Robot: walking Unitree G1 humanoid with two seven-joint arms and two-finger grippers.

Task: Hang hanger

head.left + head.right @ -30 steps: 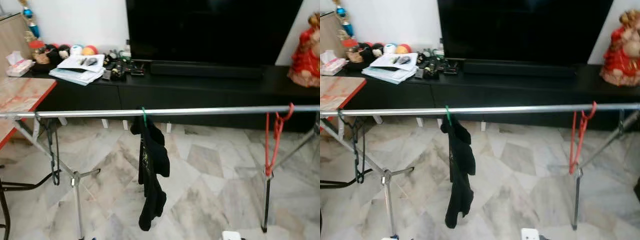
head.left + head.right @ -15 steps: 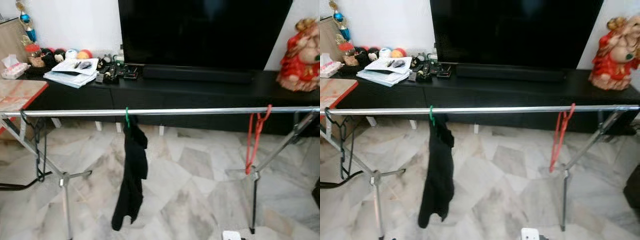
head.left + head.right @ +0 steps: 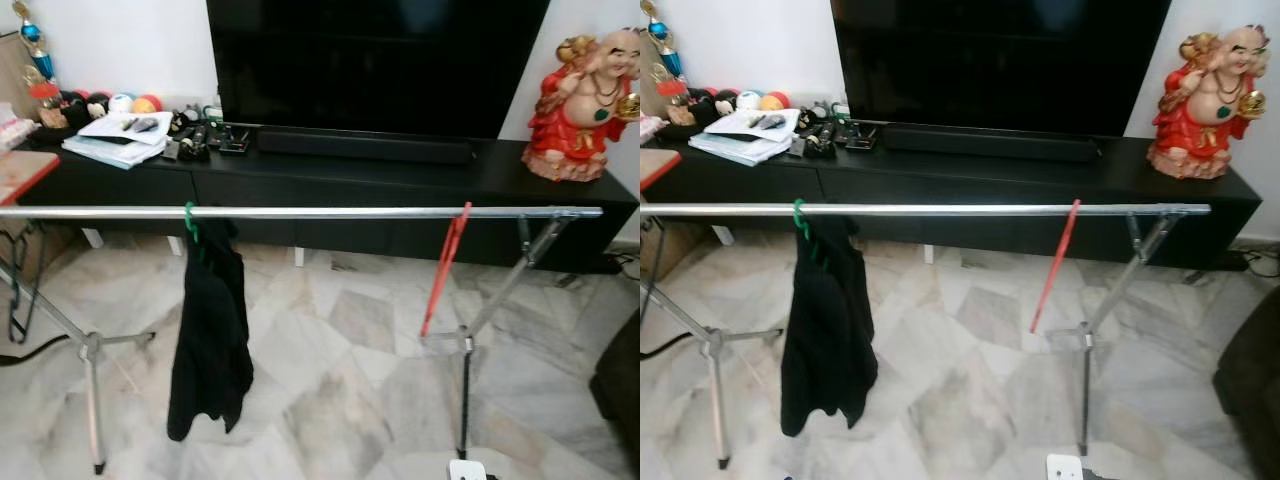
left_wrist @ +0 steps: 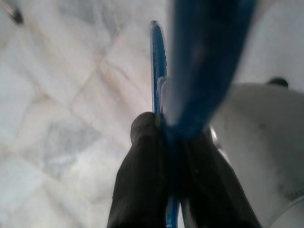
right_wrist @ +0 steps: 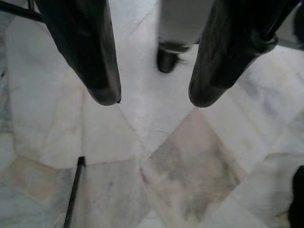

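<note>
A long silver rail (image 3: 330, 212) of a clothes rack spans the scene on crossed metal legs. From it hang a black garment (image 3: 210, 335) on a green hanger (image 3: 190, 222) at the left and a bare red hanger (image 3: 442, 270) toward the right end. In the left wrist view, my left gripper (image 4: 168, 137) is shut on a blue hanger (image 4: 190, 71), held edge-on above the marble floor. In the right wrist view, my right gripper (image 5: 152, 97) is open over the floor with nothing between its fingers.
Behind the rack stands a black TV console (image 3: 400, 180) with a large TV (image 3: 370, 60), papers (image 3: 115, 140), balls and small clutter at its left, and a red figurine (image 3: 580, 105) at its right. A dark sofa corner (image 3: 620, 390) sits at the right. The marble floor (image 3: 340, 390) lies below.
The head camera has swung to the right: the rack, garment and red hanger have slid left in the picture, and the rail's right end and the whole figurine have come into view. The garment has turned.
</note>
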